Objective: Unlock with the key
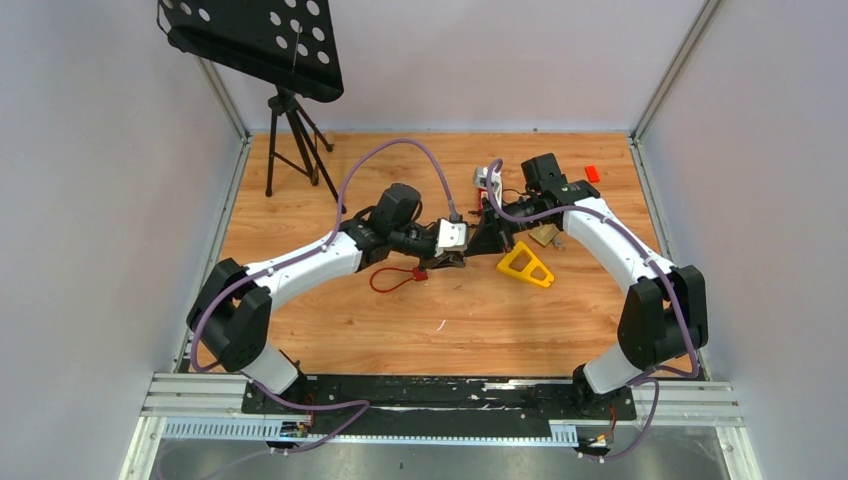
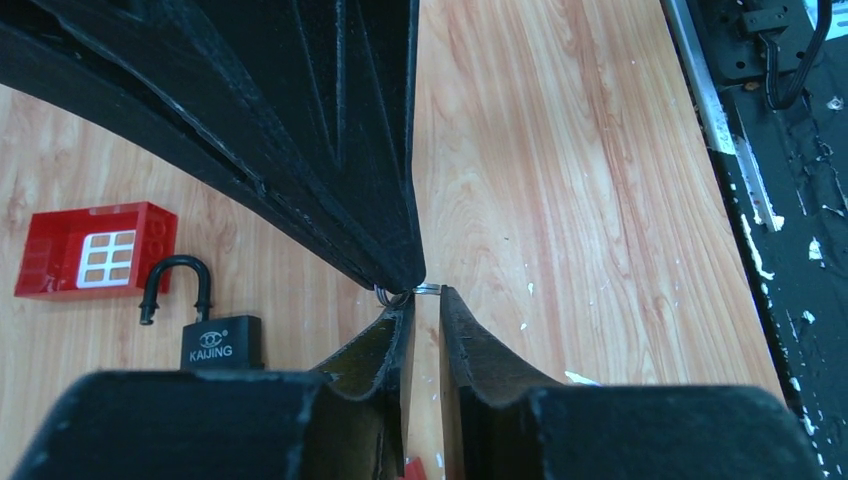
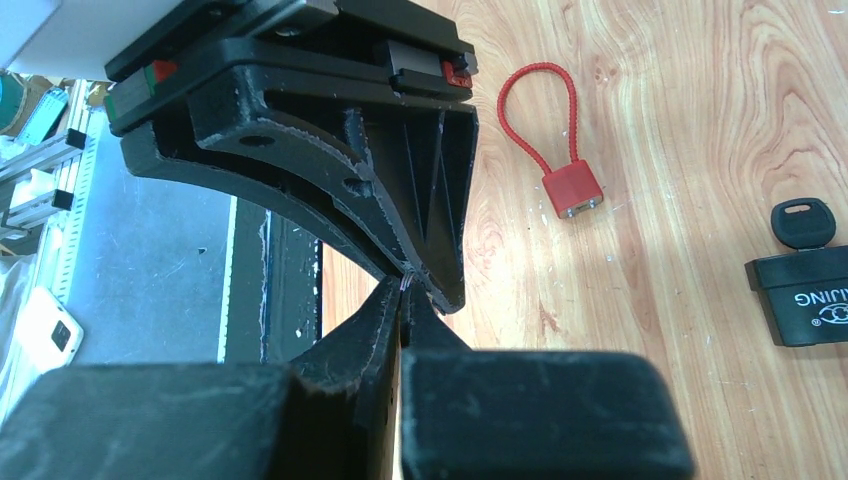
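Two claws meet tip to tip over the desk [image 2: 560, 150], w/ a tiny silver piece [image 2: 427, 289] at the meeting pt. I take it for the key or its ring, but it's too small to say which. Right claw [image 3: 403, 286] is clamped together on it, no gap btwn its fingers. Left claw [image 2: 425, 298] has its fingers a narrow slit apart, wood showing thru. The piece lies across the mouth of that slit, not pinched by it as far as I can tell. Padlock [image 2: 222, 342] lies flat off to one side of the left claw, near but not touching. A black-headed key [image 3: 803, 222] sits right at its base end; can't tell if it's seated in the cylinder. Red cable lock [image 3: 573, 190] lies beyond the right claw's tips, apart from them. Step in hand looks like a handover, right to left. To do it well, IMO: set the left fingers square on the flat of the piece, not on a ring edge, and get a firm pinch before the right lets go. Leave enough metal past the tips to reach a keyway. Risk: so thin a bit can twist or drop btwn the tips.
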`<state>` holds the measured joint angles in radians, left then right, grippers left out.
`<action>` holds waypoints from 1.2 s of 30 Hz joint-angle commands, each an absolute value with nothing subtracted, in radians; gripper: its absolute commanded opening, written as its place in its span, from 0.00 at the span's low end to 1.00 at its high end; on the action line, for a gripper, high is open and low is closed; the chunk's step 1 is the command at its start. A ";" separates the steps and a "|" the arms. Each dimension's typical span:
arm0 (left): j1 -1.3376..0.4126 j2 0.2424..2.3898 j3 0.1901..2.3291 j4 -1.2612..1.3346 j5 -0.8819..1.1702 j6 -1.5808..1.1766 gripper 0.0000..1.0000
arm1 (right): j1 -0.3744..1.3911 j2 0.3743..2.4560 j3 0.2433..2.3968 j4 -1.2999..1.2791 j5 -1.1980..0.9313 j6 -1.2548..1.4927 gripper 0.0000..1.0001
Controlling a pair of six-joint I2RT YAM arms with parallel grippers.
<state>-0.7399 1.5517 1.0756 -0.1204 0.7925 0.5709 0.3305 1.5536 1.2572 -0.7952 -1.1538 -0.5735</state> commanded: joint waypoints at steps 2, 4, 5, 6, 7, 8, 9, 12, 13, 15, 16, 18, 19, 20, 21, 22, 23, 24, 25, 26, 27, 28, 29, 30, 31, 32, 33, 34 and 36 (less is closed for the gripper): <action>-0.741 1.560 1.123 -0.142 0.819 0.580 0.17 | 0.331 1.522 1.253 -0.761 -1.183 -0.586 0.00; -0.741 1.561 1.125 -0.148 0.819 0.580 0.15 | 0.331 1.520 1.252 -0.757 -1.184 -0.585 0.00; -0.741 1.563 1.125 -0.149 0.821 0.578 0.13 | 0.331 1.520 1.252 -0.756 -1.182 -0.584 0.00; -0.741 1.564 1.126 -0.149 0.821 0.575 0.12 | 0.331 1.520 1.250 -0.756 -1.181 -0.584 0.00; -0.741 1.566 1.129 -0.149 0.822 0.573 0.10 | 0.332 1.520 1.250 -0.754 -1.180 -0.583 0.00; -0.741 1.566 1.130 -0.149 0.820 0.570 0.09 | 0.331 1.520 1.249 -0.753 -1.179 -0.583 0.00; -0.741 1.568 1.132 -0.150 0.821 0.567 0.08 | 0.331 1.520 1.247 -0.752 -1.178 -0.582 0.00; -0.742 1.569 1.136 -0.149 0.813 0.557 0.15 | 0.331 1.519 1.245 -0.751 -1.177 -0.582 0.00; -0.741 1.571 1.136 -0.149 0.807 0.553 0.19 | 0.331 1.517 1.244 -0.749 -1.177 -0.581 0.00; -0.741 1.572 1.137 -0.148 0.803 0.547 0.25 | 0.331 1.516 1.243 -0.744 -1.177 -0.578 0.00; -0.741 1.572 1.139 -0.148 0.803 0.545 0.28 | 0.330 1.515 1.243 -0.744 -1.177 -0.577 0.00; -0.741 1.572 1.137 -0.149 0.810 0.542 0.32 | 0.331 1.514 1.241 -0.744 -1.175 -0.575 0.00; -0.741 1.572 1.136 -0.149 0.812 0.542 0.33 | 0.331 1.514 1.241 -0.743 -1.174 -0.576 0.00; -0.741 1.572 1.135 -0.150 0.812 0.542 0.34 | 0.331 1.513 1.240 -0.743 -1.172 -0.576 0.00; -0.741 1.572 1.135 -0.149 0.809 0.542 0.34 | 0.331 1.513 1.239 -0.741 -1.172 -0.575 0.00; -0.741 1.572 1.133 -0.146 0.805 0.539 0.34 | 0.331 1.513 1.238 -0.739 -1.173 -0.575 0.00; -0.741 1.574 1.132 -0.140 0.802 0.529 0.34 | 0.331 1.512 1.237 -0.737 -1.174 -0.572 0.00; -0.741 1.574 1.131 -0.133 0.800 0.524 0.34 | 0.331 1.511 1.235 -0.736 -1.176 -0.571 0.00; -0.741 1.576 1.131 -0.124 0.799 0.518 0.33 | 0.331 1.511 1.236 -0.735 -1.176 -0.569 0.00; -0.741 1.578 1.133 -0.120 0.800 0.512 0.32 | 0.331 1.511 1.236 -0.734 -1.177 -0.569 0.00; -0.741 1.582 1.135 -0.119 0.801 0.509 0.30 | 0.331 1.510 1.235 -0.733 -1.177 -0.568 0.00; -0.741 1.584 1.139 -0.122 0.802 0.509 0.29 | 0.331 1.510 1.233 -0.732 -1.175 -0.568 0.00; -0.741 1.587 1.143 -0.129 0.804 0.510 0.27 | 0.331 1.509 1.233 -0.733 -1.174 -0.568 0.00; -0.741 1.590 1.145 -0.135 0.803 0.511 0.26 | 0.332 1.508 1.232 -0.732 -1.172 -0.568 0.00; -0.741 1.591 1.149 -0.138 0.804 0.513 0.24 | 0.332 1.508 1.231 -0.733 -1.171 -0.569 0.00; -0.742 1.590 1.147 -0.139 0.804 0.512 0.23 | 0.331 1.508 1.230 -0.732 -1.170 -0.568 0.00; -0.742 1.589 1.147 -0.140 0.806 0.515 0.21 | 0.331 1.508 1.229 -0.732 -1.171 -0.569 0.00; -0.741 1.589 1.147 -0.143 0.807 0.517 0.20 | 0.331 1.509 1.230 -0.732 -1.171 -0.568 0.00; -0.741 1.587 1.149 -0.151 0.809 0.521 0.17 | 0.331 1.512 1.230 -0.732 -1.169 -0.568 0.00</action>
